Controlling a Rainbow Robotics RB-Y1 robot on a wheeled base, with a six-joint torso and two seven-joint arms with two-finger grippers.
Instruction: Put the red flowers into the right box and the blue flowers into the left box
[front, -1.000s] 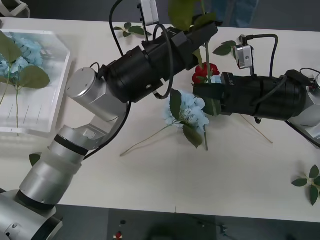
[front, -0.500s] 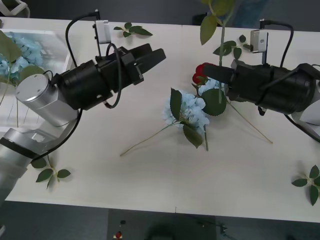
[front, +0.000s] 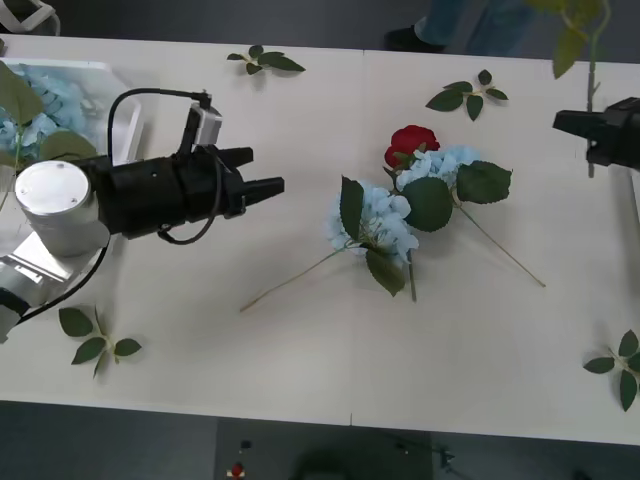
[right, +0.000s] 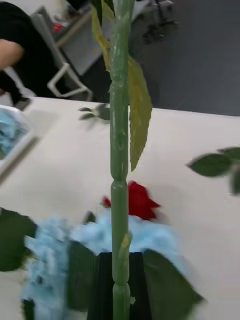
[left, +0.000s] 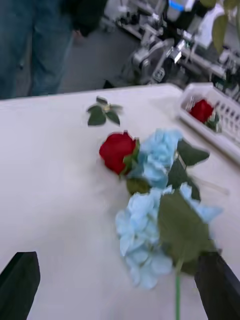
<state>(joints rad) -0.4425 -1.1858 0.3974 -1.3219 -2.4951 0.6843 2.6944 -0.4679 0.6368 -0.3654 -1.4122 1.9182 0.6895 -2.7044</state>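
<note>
Right gripper (front: 592, 150): at the table's right edge, black fingers closed on a green stem (right: 119, 165) that rose upright out of frame; its bloom was cut off, so colour of the flower could not be told.
Left gripper (front: 262, 187): hovered above the table, left of centre, pointing at the flower pile; fingers (left: 19, 280) spread apart, nothing between them.
Blue flowers (front: 372, 222): two clusters lay mid-table, touching, with large dark leaves; the second cluster (front: 440, 165) lay just right of the rose.
Red rose (front: 408, 141): lay on the table against the upper blue cluster, stem hidden under leaves and petals.
Left box (front: 118, 135): white tray at the table's left, blue blooms (front: 48, 95) already inside.
Right box (left: 216, 117): slotted white basket seen from the left wrist, one red rose (left: 202, 110) in it.
Strays: leaf sprigs (front: 262, 60) scattered near the table's edges.
Risk, tangle: rose and blue clusters overlapped; a grasp on one stem would probably drag a neighbour along.
Risk, mis-sort: picking by bloom rather than stem could crush petals or bring the wrong colour.
Risk, held stem: long and top-heavy; it could pivot in the fingers during the carry.
Hard to make out: which stem belonged to which bloom in the pile.
</note>
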